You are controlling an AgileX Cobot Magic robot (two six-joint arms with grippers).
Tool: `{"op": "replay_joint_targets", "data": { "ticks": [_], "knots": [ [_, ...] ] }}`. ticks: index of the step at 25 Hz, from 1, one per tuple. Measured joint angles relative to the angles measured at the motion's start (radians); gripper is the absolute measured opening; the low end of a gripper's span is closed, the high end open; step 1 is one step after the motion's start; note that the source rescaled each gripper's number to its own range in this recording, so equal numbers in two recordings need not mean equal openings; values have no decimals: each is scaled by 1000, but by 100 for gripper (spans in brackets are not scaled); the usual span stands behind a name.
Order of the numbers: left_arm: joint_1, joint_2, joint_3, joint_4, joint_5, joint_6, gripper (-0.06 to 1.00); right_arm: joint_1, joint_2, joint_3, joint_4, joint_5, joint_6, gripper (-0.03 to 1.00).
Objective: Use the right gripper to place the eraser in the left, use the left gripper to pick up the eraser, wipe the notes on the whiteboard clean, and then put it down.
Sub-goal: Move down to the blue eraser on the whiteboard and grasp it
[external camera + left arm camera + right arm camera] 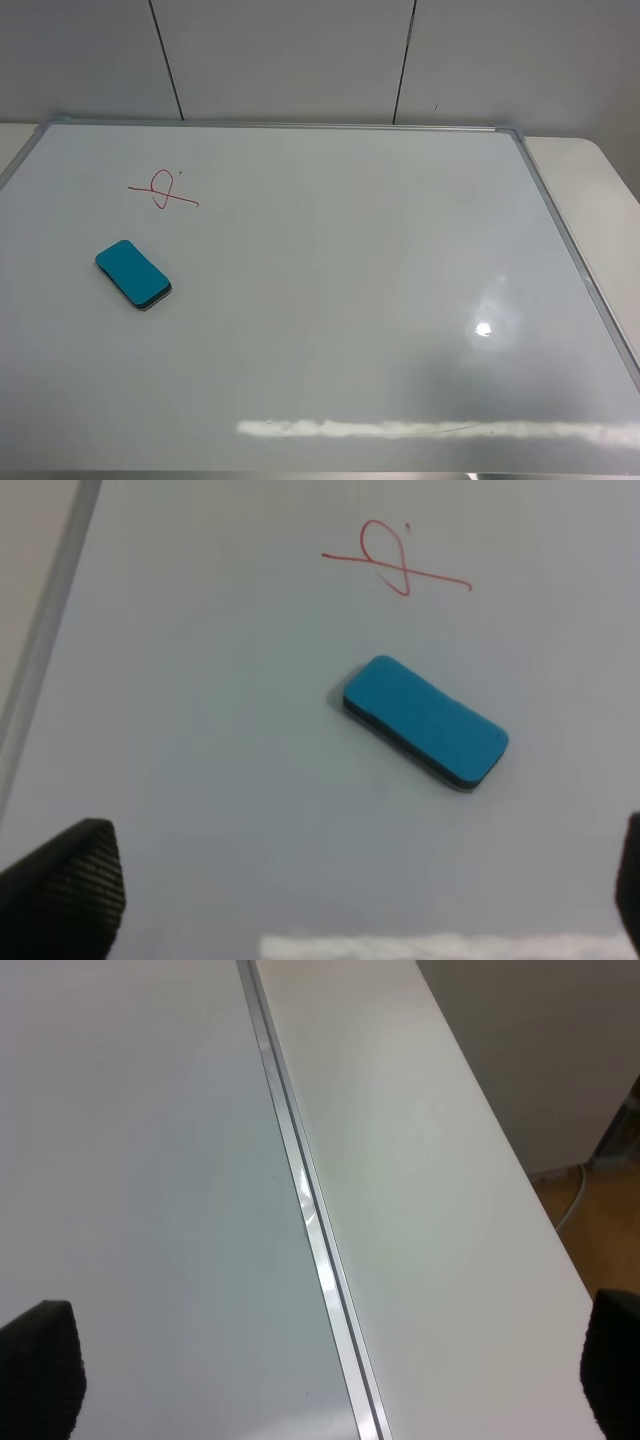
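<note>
A teal eraser (133, 273) lies flat on the left part of the whiteboard (330, 270). A red scribble (162, 190) is drawn just beyond it, near the board's far left. The left wrist view shows the eraser (425, 721) and the red scribble (393, 566) ahead of my left gripper (345, 890), which is open, empty and held above the board. My right gripper (330, 1370) is open and empty over the board's right frame (310, 1210). Neither gripper shows in the exterior high view.
The whiteboard's metal frame (570, 240) runs along the right side, with the white table (600, 190) beyond it. The table edge and a floor cable (575, 1195) show in the right wrist view. A wall (300, 55) stands behind the board.
</note>
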Motion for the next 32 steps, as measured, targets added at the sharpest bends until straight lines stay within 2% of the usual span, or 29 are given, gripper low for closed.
{"op": "replay_joint_targets", "data": {
  "ticks": [22, 27, 32],
  "knots": [
    [0, 0, 0, 1, 0, 0, 100, 0, 0, 0, 0, 0, 0, 100],
    [0, 3, -3, -6, -3, -46, 100, 0, 0, 0, 0, 0, 0, 100],
    [0, 117, -53, -2, -57, -64, 100, 0, 0, 0, 0, 0, 0, 100]
  ]
}}
